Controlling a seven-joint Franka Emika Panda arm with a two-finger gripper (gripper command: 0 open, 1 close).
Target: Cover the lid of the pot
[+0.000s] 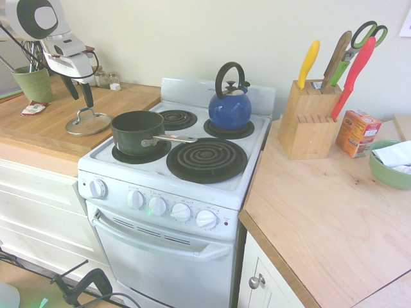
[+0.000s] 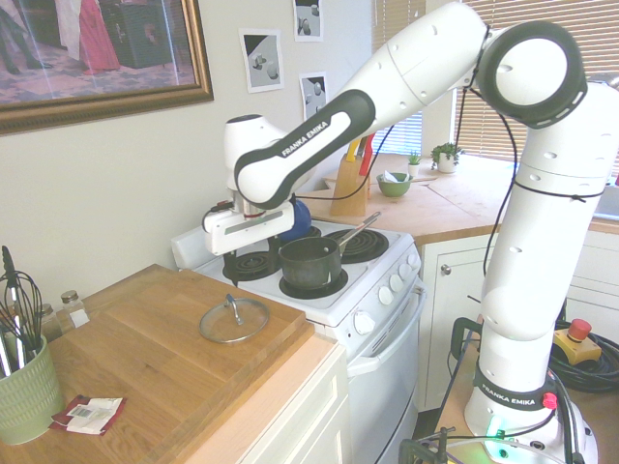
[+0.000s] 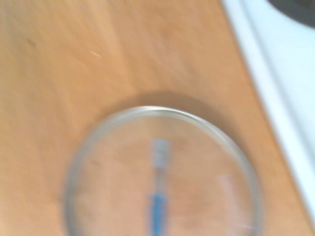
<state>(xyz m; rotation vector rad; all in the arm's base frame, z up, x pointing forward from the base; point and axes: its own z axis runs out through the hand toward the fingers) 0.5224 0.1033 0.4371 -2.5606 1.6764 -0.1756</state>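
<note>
White enamel stove [image 1: 192, 179] fills the centre of the first exterior view, the dark pot [image 1: 137, 131] on its front-left burner, uncovered, its silver handle pointing right. At upper left the arm's gripper [image 1: 78, 92] hangs above the wooden counter [image 1: 45, 128] with its jaws spread wide and empty, pointing down over the glass lid [image 1: 88, 121], which lies flat just left of the stove's edge. A clean pickup likely means dropping straight down, centring on the small knob [image 2: 232, 307] and closing only once the fingers straddle it. The wrist view is blurred: the lid's rim [image 3: 162, 110] is cut off at the bottom edge, and the knob is only a smear.
</note>
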